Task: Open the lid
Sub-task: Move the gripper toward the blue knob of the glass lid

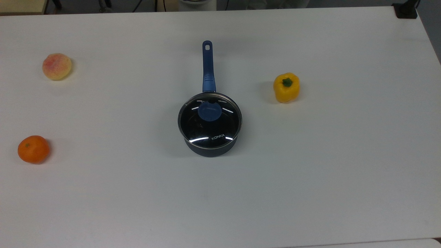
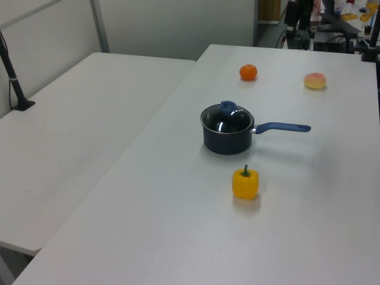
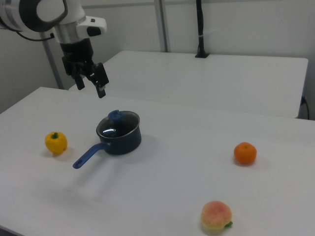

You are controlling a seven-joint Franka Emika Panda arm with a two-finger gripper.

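The round glass lid (image 1: 205, 128) with a metal rim, a blue knob (image 1: 209, 111) and white "KONKA" lettering sits closed on the dark saucepan (image 1: 211, 150) at the middle of the white table. The saucepan's blue handle (image 1: 207, 65) points to the top view's far edge. The left view has the lid (image 2: 227, 120) on the saucepan (image 2: 225, 141); in the right view the lid (image 3: 118, 125) also rests on the saucepan (image 3: 124, 141). My gripper (image 3: 92, 88) hangs open in the air, above the pan and toward the right view's left, holding nothing.
A yellow bell pepper (image 1: 286, 87) stands to the top view's right of the pan. A peach (image 1: 57, 66) and an orange (image 1: 33, 149) lie far on the top view's left. A second white table (image 2: 71, 136) adjoins on the left view's left.
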